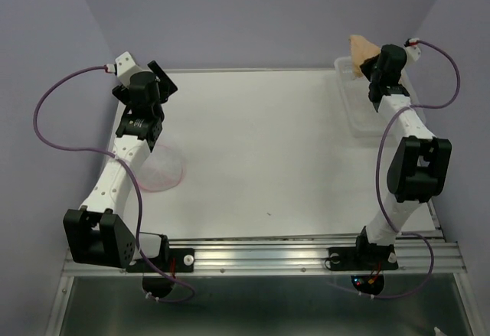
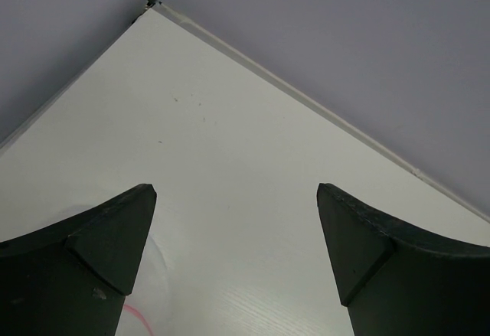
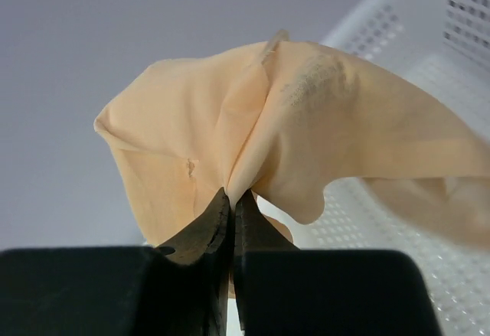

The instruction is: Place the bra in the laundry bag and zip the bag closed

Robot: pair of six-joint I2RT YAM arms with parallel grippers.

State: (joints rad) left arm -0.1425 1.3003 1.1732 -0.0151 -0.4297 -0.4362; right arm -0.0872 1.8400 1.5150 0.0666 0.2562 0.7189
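My right gripper point(image 3: 232, 192) is shut on the tan-peach bra point(image 3: 253, 133) and holds it up over the white lattice basket point(image 3: 429, 68). In the top view the bra point(image 1: 360, 49) shows at the far right, above the basket point(image 1: 360, 106), just left of the right wrist. The laundry bag point(image 1: 162, 166), a translucent white mesh pod with a pink rim, lies on the table at the left, partly under my left arm. My left gripper point(image 1: 157, 83) is open and empty, raised beyond the bag; only a pink sliver of the bag point(image 2: 138, 317) shows between its fingers point(image 2: 115, 233).
The white table point(image 1: 268, 145) is bounded by grey walls at the back and both sides. The basket stands along the right edge. A metal rail point(image 1: 260, 258) carries both arm bases at the near edge.
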